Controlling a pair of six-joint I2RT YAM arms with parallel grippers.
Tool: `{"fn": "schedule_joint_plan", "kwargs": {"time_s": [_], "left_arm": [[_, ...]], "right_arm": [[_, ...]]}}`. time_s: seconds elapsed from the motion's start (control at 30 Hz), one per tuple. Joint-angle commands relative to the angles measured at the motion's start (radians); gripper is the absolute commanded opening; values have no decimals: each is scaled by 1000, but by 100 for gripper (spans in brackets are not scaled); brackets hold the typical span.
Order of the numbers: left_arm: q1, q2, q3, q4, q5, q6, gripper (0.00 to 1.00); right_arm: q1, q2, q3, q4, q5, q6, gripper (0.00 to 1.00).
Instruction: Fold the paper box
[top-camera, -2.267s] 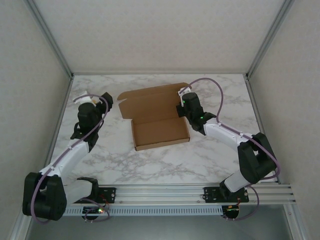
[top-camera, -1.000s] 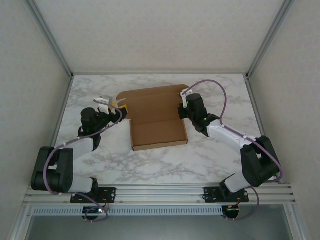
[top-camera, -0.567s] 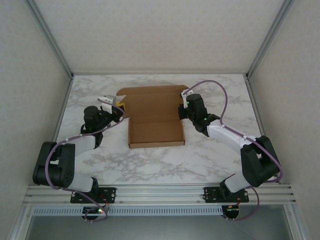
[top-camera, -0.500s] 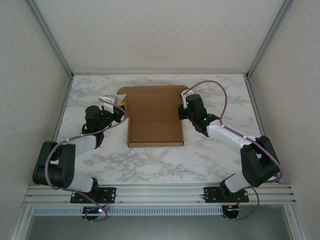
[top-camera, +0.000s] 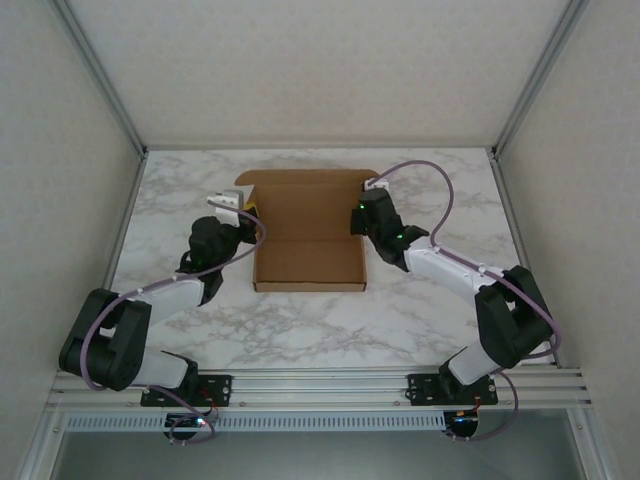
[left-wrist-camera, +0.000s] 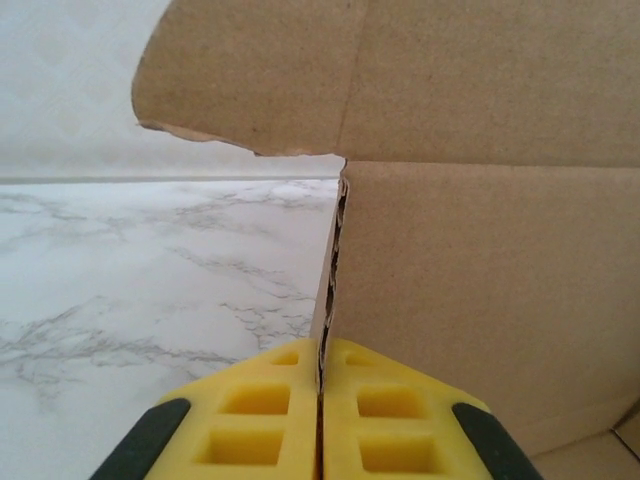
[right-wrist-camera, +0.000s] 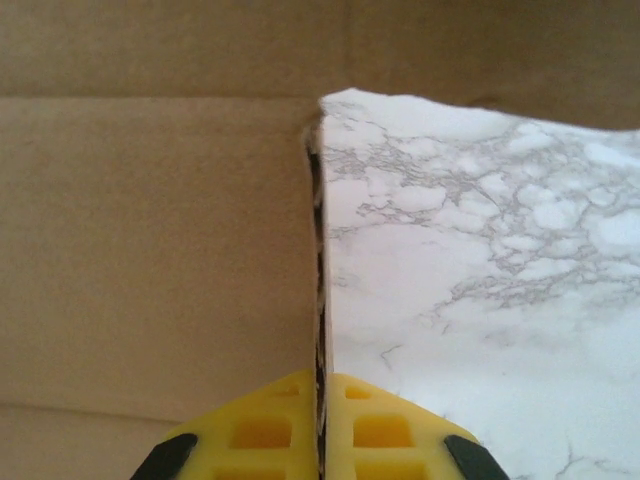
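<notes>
Both grippers now pinch the box (top-camera: 308, 240). The left gripper (top-camera: 246, 212), spread wide a second ago, has pressed its yellow pads (left-wrist-camera: 265, 430) together on the lid's left edge. The right gripper (top-camera: 358, 216) stays clamped on the lid's right edge. The box sits at the centre of the top view on the table (top-camera: 300, 330), its lid (top-camera: 300, 190) lying open toward the upper edge. It has swung from skewed to square with the frame. With both lid edges gripped, the box looks steadied, and closing the lid is probably what remains.
</notes>
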Motion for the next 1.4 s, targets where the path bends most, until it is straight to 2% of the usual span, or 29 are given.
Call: {"fn": "schedule_joint_plan", "kwargs": {"time_s": [0.0,0.1,0.33,0.6,0.9,1.13,1.23,1.37], "left_arm": [[-34,-16,-25,70,-64,-84,7],[-59,-10,-28,79,-108,-122,8],[-102,-19,-39,87,-177,-149,11],[-143,-63,-142,180,-244,-177,11],[-277,-93,-214,250,-382,-171,13],[-324,-109,-286,300,-482,-196,12],[-354,-117,-323,344,-511,-207,12],[-383,-99,-335,399,-527,-185,12]], "right_arm": [[82,36,85,-58,140,181,0],[129,76,144,-134,224,235,0],[150,76,139,-148,265,232,0],[150,-29,-40,81,205,110,0],[152,-128,-244,308,132,56,0],[157,-146,-344,415,85,44,0],[165,-148,-392,509,27,-22,0],[171,-151,-456,595,11,-59,0]]}}
